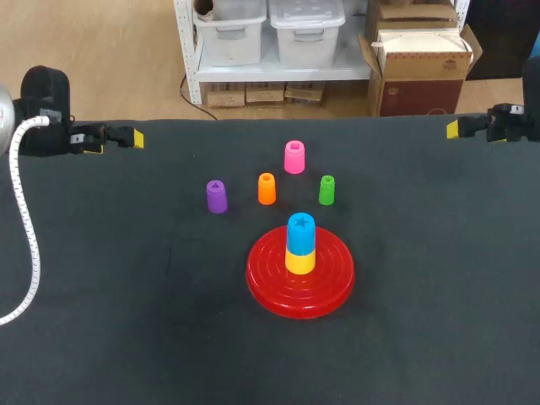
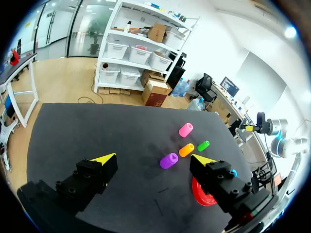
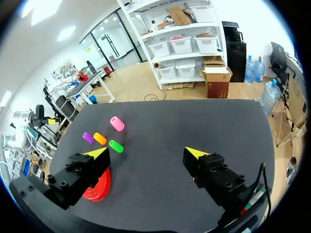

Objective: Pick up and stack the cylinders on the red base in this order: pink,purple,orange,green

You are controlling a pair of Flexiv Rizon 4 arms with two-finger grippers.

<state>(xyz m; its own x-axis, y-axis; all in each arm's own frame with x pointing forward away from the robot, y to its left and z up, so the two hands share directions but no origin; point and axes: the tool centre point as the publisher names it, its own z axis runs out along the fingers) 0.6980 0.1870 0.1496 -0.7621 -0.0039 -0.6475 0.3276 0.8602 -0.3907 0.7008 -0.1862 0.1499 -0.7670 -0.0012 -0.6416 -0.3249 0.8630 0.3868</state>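
Surface: black table point(image 1: 101, 321), a dark matte cloth top that carried every object.
Base: red base point(image 1: 270, 291) lay flat near the table's middle; a yellow cylinder point(image 1: 299, 261) stood on its centre with a blue cylinder point(image 1: 300, 229) stacked on top of it.
Pink cylinder point(image 1: 294, 157): stood upright on the table beyond the base, the farthest piece from it.
Middle row: purple cylinder point(image 1: 217, 196), orange cylinder point(image 1: 267, 188) and green cylinder point(image 1: 326, 190) stood upright between the pink piece and the base, each apart from its neighbours, purple at the left end and green at the right.
Left gripper point(image 2: 154, 157): fingers spread wide, nothing between them, by the table's far left edge, well apart from the cylinders.
Right gripper point(image 3: 146, 152): fingers likewise spread wide and empty, by the far right edge, well apart from the cylinders.
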